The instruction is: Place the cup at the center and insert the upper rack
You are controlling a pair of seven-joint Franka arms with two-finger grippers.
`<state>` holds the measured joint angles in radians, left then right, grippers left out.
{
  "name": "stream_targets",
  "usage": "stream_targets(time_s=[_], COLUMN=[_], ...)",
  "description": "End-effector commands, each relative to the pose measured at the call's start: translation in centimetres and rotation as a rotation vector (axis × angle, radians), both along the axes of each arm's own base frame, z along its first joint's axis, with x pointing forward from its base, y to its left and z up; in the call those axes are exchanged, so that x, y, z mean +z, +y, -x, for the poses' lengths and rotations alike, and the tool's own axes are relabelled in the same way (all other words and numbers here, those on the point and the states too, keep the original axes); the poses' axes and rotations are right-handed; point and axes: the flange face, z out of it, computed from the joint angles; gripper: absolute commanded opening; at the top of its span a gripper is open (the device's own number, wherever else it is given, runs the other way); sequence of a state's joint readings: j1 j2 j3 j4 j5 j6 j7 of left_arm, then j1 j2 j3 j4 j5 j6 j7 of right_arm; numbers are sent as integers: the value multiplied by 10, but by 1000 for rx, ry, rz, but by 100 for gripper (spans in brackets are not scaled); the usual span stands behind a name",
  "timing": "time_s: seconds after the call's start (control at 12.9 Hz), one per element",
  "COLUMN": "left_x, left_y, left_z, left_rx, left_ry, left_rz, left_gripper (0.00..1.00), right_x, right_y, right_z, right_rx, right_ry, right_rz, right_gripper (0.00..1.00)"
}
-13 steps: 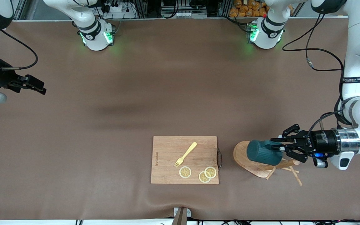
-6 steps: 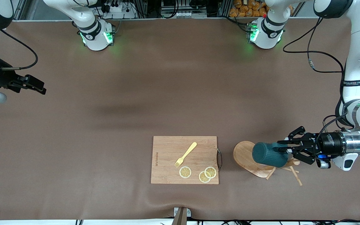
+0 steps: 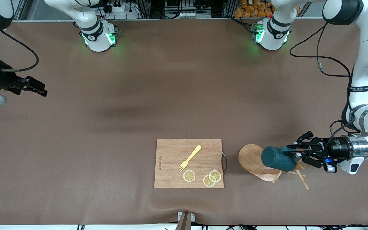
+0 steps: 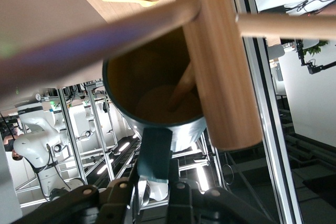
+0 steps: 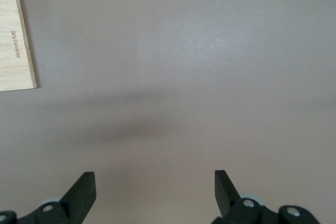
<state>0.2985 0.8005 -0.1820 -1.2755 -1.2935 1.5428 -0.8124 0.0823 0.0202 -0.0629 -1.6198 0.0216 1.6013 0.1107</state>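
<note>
I am holding the cup (image 3: pixel 278 158) by its handle in the clenched left pincer (image 3: pixel 294 154), over the rack (image 3: pixel 260 166), which is standing upright on the desk (image 3: pixel 139 95) beside the board (image 3: pixel 171 159), toward the left arm's end. In the left wrist view a peg (image 4: pixel 181 85) is reaching into the cup's mouth. The right pincer (image 3: pixel 37 88) is waiting released over bare desk at the right arm's end.
</note>
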Motion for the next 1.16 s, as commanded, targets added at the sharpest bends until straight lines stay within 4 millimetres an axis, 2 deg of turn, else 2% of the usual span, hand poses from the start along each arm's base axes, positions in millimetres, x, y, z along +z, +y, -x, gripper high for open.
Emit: stream_targets(time_s=[0.0,0.7,1.09], left_x=[-6,-24,-25], left_y=[4,1,-2], left_z=[0,-1,-1], left_rx=[2,8,6], left_ry=[-22,-13,-12], left_rz=[51,72,78], left_gripper=[0,0,0], right_x=[4,4,4], right_y=[-1,-1,-1], right_z=[7,7,7], right_rx=[7,7,7], right_ry=[-10,-10,-10], right_rz=[0,0,0], right_gripper=[100,100,100])
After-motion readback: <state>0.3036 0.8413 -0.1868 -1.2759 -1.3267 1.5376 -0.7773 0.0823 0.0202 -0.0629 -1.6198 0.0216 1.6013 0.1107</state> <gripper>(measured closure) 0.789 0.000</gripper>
